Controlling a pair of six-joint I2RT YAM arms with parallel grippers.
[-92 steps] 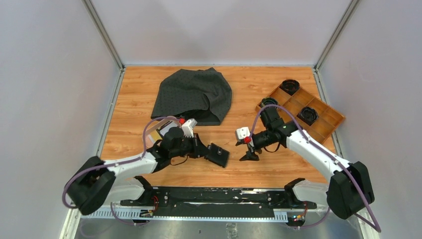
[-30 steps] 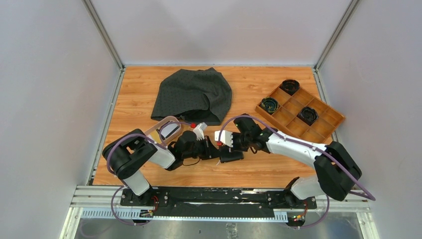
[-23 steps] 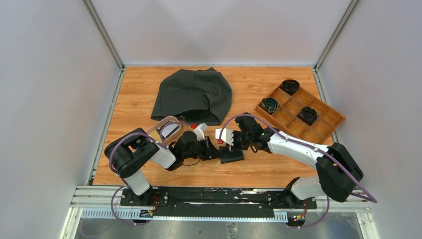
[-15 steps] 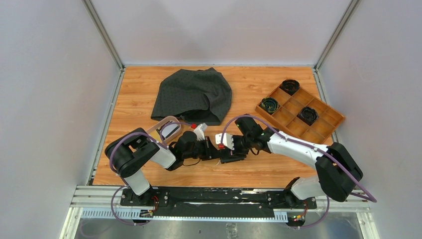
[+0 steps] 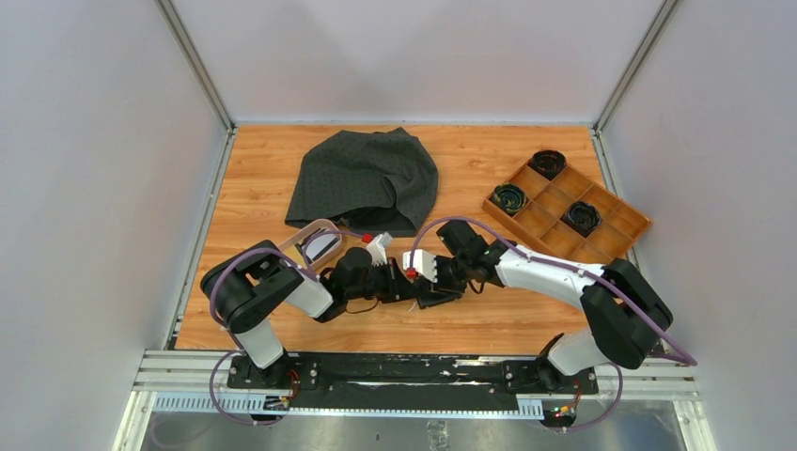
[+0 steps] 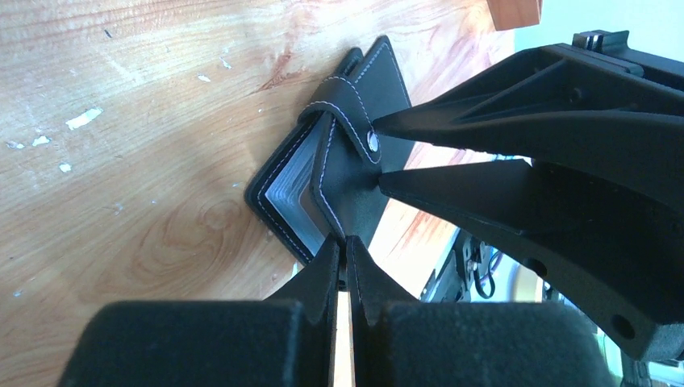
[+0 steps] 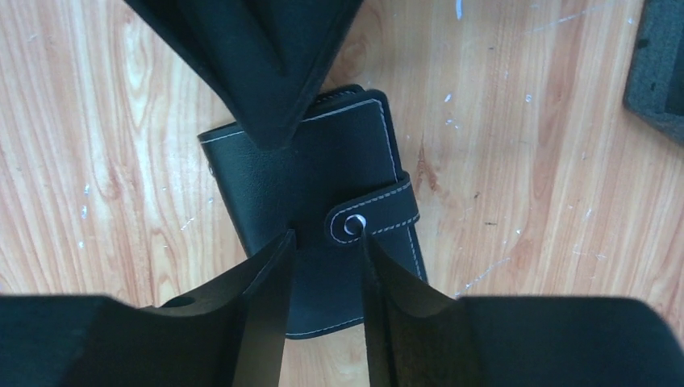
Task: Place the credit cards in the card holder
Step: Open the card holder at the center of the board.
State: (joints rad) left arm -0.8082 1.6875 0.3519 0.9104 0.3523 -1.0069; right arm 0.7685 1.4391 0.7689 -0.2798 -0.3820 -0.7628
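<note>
Card holder (image 7: 314, 193) lies folded shut near table centre, mostly hidden under both grippers from above. Left gripper (image 6: 343, 240) is closed, tips at its edge. Right gripper (image 7: 327, 235) stands parted, straddling the snap (image 7: 352, 226).

A robot test cell in a lab: plain grey panel walls (image 5: 94, 141), metal frame posts (image 5: 193, 61), a wood-grain tabletop (image 5: 470, 160), robot arms (image 5: 545, 272) bolted to a rail (image 5: 376, 368).

top view: small black leather-like bifold wallet (image 7: 339, 165) was mostly covered by left gripper (image 6: 339, 242) and right gripper (image 7: 326, 235); inner pockets hidden. thin plastic cards (image 5: 324, 247) in shallow pink oval dish (image 5: 303, 230) were too small to count.
</note>
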